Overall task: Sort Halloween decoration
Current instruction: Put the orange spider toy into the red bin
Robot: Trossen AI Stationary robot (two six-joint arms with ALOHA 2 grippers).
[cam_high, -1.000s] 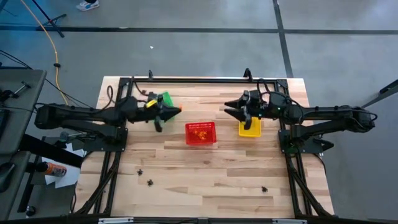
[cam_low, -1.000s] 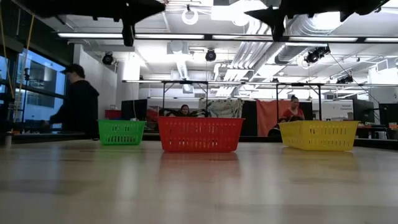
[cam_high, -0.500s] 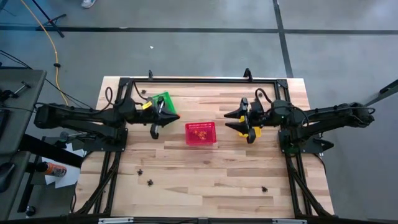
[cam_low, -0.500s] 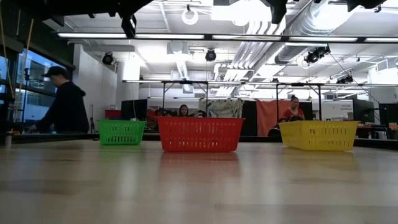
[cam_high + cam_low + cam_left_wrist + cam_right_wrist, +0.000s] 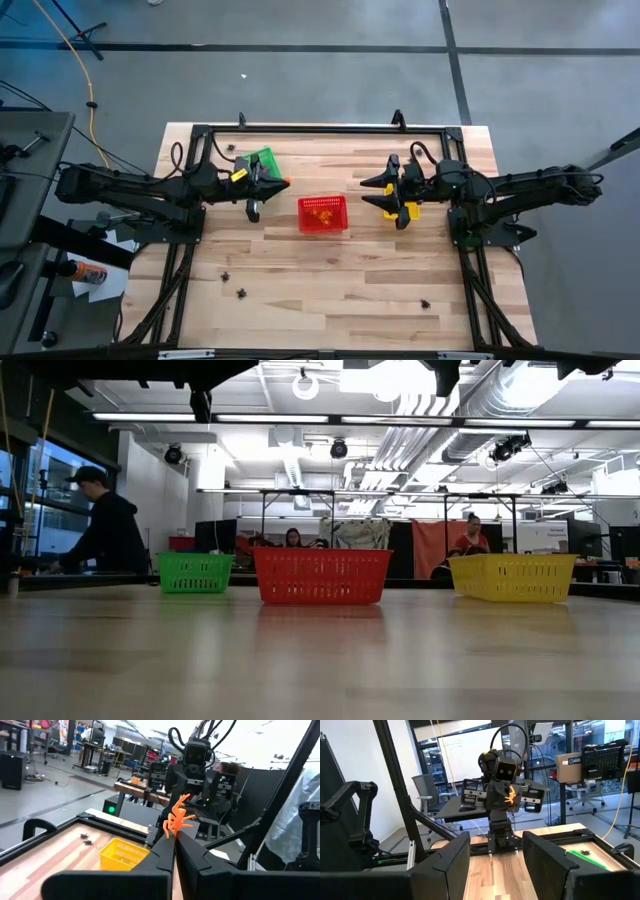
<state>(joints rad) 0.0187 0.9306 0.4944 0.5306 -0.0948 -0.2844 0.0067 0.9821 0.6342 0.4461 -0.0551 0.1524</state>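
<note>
My left gripper (image 5: 285,182) is level above the table between the green basket (image 5: 262,160) and the red basket (image 5: 323,214), shut on a small orange spider-like trinket (image 5: 176,817). That trinket also shows on it in the right wrist view (image 5: 510,795). My right gripper (image 5: 366,194) hangs open and level over the yellow basket (image 5: 402,210) with nothing between its fingers (image 5: 452,855). Three small dark trinkets lie on the boards near the front edge (image 5: 227,274), (image 5: 241,293), (image 5: 425,303). My left gripper pinches the orange trinket by its lower part (image 5: 172,827) between the free ends of its two shut fingers. The fingers lie level and point toward the table's right side. The trinket sticks up above the fingertips, lifted clear of the table and baskets.
The three baskets stand in a row across the table's far half: green (image 5: 195,572), red (image 5: 322,575), yellow (image 5: 512,577). Orange pieces lie in the red basket. A black frame rail (image 5: 320,128) runs along the far edge. People sit and stand in the room behind.
My right gripper has swung from the far side toward the table's near edge, now over the yellow basket, and rolled at the wrist, staying open. My left gripper has rolled a little and kept the orange trinket.
</note>
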